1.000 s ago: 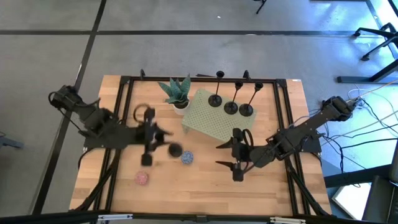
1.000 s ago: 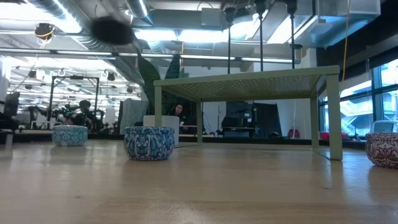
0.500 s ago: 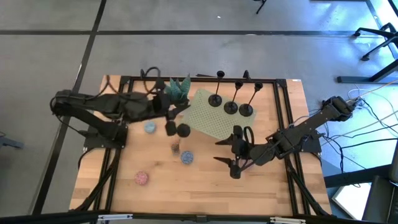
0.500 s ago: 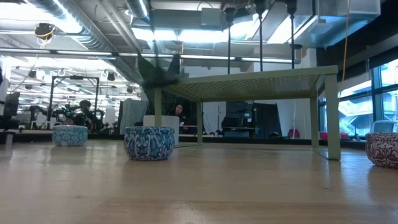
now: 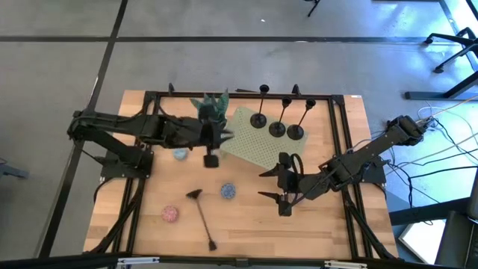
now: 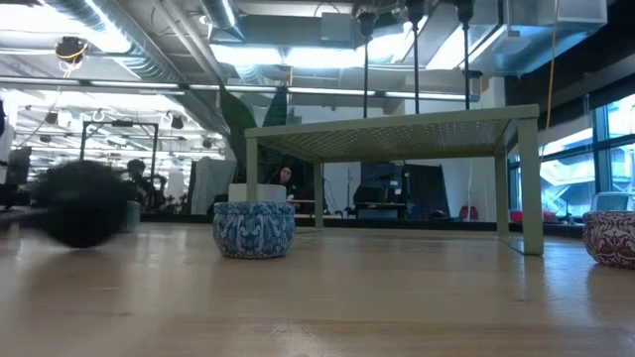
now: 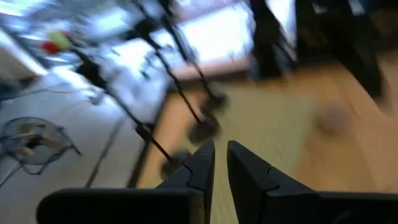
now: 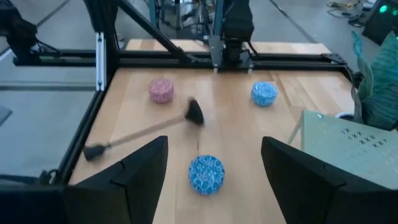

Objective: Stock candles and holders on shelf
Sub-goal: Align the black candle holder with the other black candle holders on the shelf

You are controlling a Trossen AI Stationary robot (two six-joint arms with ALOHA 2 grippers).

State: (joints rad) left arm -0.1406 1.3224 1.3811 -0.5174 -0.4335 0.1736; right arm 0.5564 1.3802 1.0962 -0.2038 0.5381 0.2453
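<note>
Three black holders (image 5: 277, 125) stand upright on their disc bases on the pale green shelf (image 5: 250, 146). Another holder (image 5: 202, 218) lies on its side on the wood near the table's front, also in the right wrist view (image 8: 149, 129). Blue candles (image 5: 180, 154) (image 5: 228, 191) and a pink candle (image 5: 170, 214) rest on the table. A pink-red candle (image 6: 610, 238) shows in the low view. My left gripper (image 5: 226, 137) hovers at the shelf's left edge, fingers (image 7: 205, 163) nearly together and empty. My right gripper (image 5: 280, 196) hangs open beside the shelf's near edge.
A potted green plant (image 5: 213, 110) stands at the shelf's far left corner, right beside my left gripper. A black frame (image 5: 149, 134) runs around the tabletop. A blue candle sits between the fallen holder and my right gripper.
My left gripper has swung from the table's left middle toward the far side and the shelf, carrying a holder. The holder has come away from it, fallen toward the near edge, and now lies on its side. The nearer blue candle has shifted slightly.
</note>
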